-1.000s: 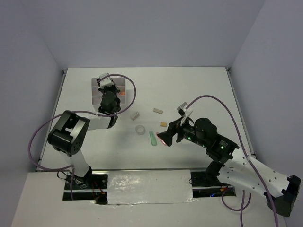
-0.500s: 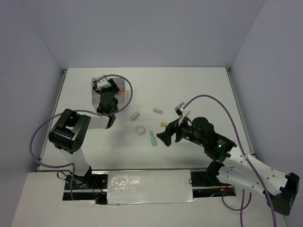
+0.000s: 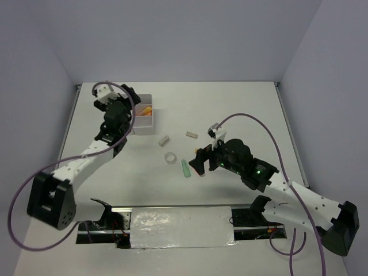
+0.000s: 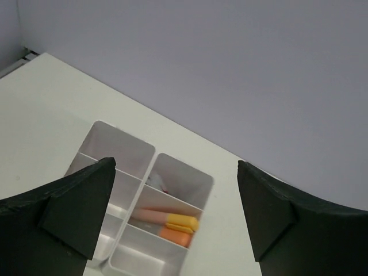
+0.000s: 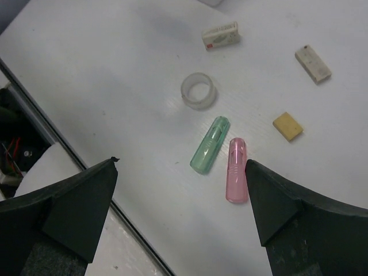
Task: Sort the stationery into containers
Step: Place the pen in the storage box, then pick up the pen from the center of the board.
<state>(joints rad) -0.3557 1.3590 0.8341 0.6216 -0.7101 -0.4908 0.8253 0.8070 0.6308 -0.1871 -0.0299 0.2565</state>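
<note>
Light falls even and bright over my table (image 3: 241,103), shadows faint. Glare flares on the shiny strip (image 3: 181,227) at its near edge. My dark fingers (image 4: 75,213) blur up close.

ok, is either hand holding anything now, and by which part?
Nothing held. Left hand is open by the organiser box; right hand is open near the pink marker.
</note>
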